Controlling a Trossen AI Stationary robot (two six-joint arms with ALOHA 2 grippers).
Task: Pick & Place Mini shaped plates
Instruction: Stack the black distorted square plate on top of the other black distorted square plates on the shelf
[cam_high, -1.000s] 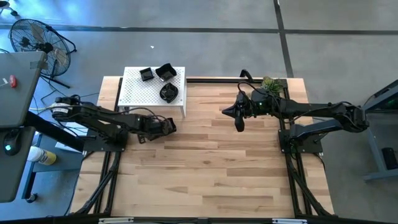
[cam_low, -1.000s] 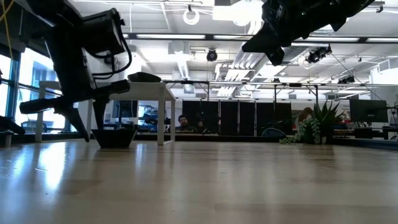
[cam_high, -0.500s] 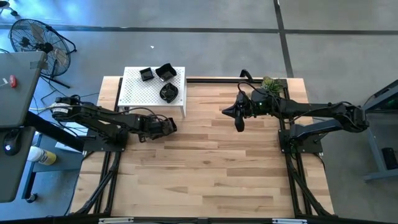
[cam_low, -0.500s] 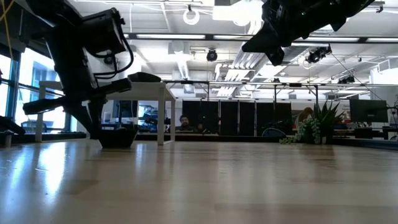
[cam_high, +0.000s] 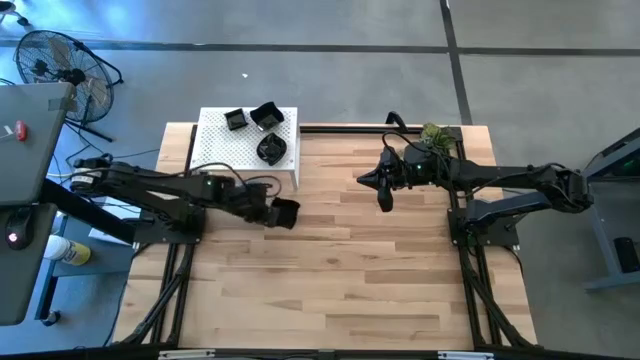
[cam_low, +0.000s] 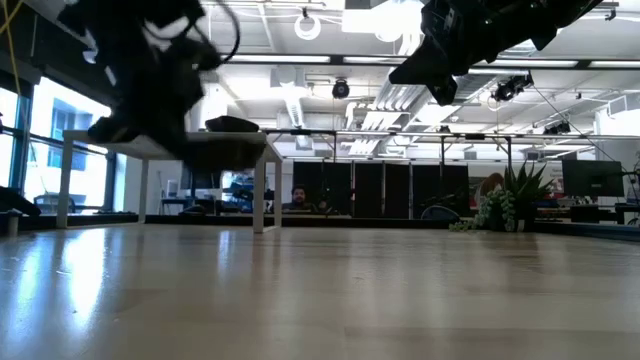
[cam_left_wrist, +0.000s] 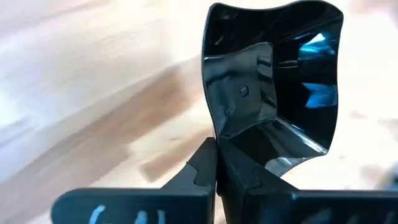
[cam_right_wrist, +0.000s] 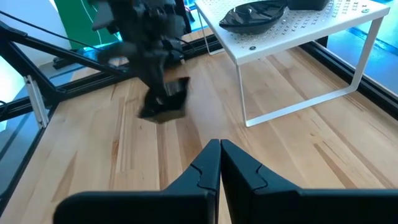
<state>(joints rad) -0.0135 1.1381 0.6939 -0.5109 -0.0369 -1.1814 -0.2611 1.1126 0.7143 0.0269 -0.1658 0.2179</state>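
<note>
High view: left gripper (cam_high: 272, 212), fingers clamped on a mini shaped plate (cam_high: 286, 212), carries it just beside the white stand (cam_high: 215, 150); right gripper (cam_high: 384, 200), closed empty, waits farther off.

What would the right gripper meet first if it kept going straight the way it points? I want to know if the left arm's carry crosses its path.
Probably the black plate held by the left gripper, roughly ahead of the shut right gripper; depth is unclear.
</note>
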